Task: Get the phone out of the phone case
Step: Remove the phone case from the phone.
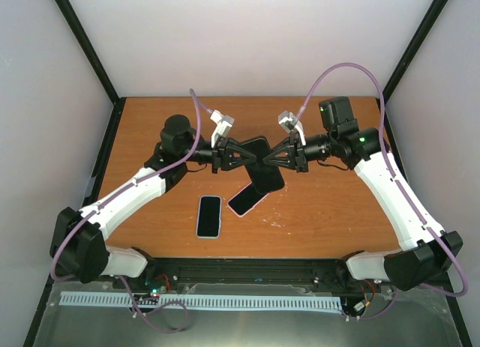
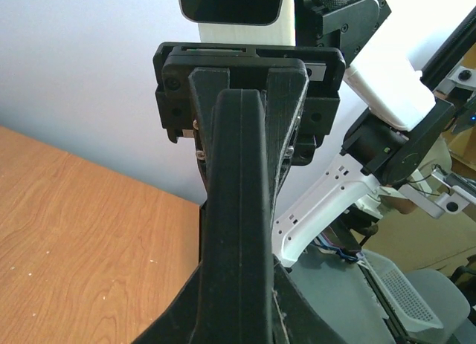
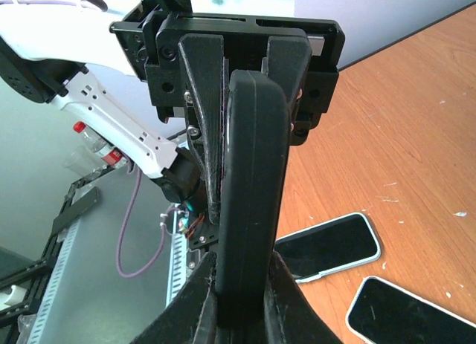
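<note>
Two grippers meet above the table (image 1: 330,212), each clamped on the black case (image 1: 264,174) from opposite sides: the left gripper (image 1: 248,157) on its left edge, the right gripper (image 1: 271,160) on its right. The case hangs clear of the table and shows edge-on between the fingers in both wrist views. Whether the phone sits inside cannot be told. Two spare phones (image 1: 209,216) lie on the table below, nearer the bases.

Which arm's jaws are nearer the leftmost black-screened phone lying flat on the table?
Left. The left arm grips the raised black cased phone just up-right of the flat phone; the right arm grips its opposite edge, farther right.
</note>
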{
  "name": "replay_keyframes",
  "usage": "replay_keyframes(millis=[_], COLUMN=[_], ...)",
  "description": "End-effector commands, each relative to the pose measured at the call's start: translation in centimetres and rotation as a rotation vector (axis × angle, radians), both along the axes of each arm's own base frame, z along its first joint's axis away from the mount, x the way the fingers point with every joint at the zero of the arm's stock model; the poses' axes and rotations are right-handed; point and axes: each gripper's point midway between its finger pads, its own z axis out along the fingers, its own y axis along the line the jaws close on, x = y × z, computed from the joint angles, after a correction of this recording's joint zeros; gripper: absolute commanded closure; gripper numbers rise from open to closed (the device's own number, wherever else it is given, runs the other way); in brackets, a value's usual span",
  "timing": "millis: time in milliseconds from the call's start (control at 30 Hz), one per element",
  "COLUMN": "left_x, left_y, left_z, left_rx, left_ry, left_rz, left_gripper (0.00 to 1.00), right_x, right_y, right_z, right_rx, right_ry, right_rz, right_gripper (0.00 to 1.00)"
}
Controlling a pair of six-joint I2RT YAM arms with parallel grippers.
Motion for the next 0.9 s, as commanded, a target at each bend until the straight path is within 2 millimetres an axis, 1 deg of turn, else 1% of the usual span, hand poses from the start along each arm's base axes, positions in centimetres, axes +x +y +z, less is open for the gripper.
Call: replay_keyframes(millis=[0,33,67,133,200,233,267,333,433,533,567,633,733,867], left_x=[-0.6,-0.6,-0.4,0.0,0.0,0.0,0.0,0.1,0.9,1.5,1.6,1.6,1.4,1.4], left_y=[-0.1,0.1,0.3,1.1,1.6,1.8,2.0,2.4,3.1,3.8,4.0,4.4,4.5,4.6], left_z=[1.8,2.4,3.0,4.9,6.8,7.6,8.3,9.1,10.2,10.9,11.0,11.1,10.9,10.3], left_rx=[-0.023,-0.029,-0.035,-0.059,-0.088,-0.102,-0.118,-0.149,-0.190,-0.234,-0.251,-0.284,-0.309,-0.338], left_ry=[-0.031,-0.040,-0.044,-0.061,-0.073,-0.075,-0.076,-0.077,-0.076,-0.060,-0.053,-0.041,-0.013,0.021], left_rz=[-0.041,-0.026,0.004,0.054,0.088,0.102,0.117,0.143,0.233,0.308,0.322,0.342,0.332,0.318], left_gripper=[0.95,0.97,0.98,1.00,1.00,1.00,1.00,1.00,1.00,1.00,1.00,1.00,1.00,1.00], right_x=[-0.5,-0.3,-0.1,0.8,1.5,1.5,1.1,0.3,-1.5,-2.7,-2.7,-2.4,-2.2,-2.1], right_y=[0.3,0.2,-0.2,-1.5,-3.3,-4.2,-4.8,-5.5,-5.7,-5.7,-5.7,-5.7,-5.6,-5.5], right_z=[1.5,1.5,1.6,1.6,1.8,2.0,2.1,1.9,1.3,1.6,1.5,1.9,2.3,3.5], right_rx=[0.042,0.039,0.041,0.049,0.088,0.113,0.135,0.150,0.175,0.219,0.226,0.249,0.268,0.292], right_ry=[-0.034,-0.038,-0.045,-0.045,-0.034,-0.025,-0.022,-0.030,-0.037,-0.044,-0.036,-0.064,-0.041,-0.032], right_rz=[0.042,0.036,0.023,-0.029,-0.057,-0.058,-0.048,-0.029,0.004,0.016,0.011,0.003,-0.010,0.029], right_gripper=[0.93,0.87,0.79,0.64,0.56,0.55,0.54,0.55,0.57,0.59,0.60,0.61,0.64,0.65])
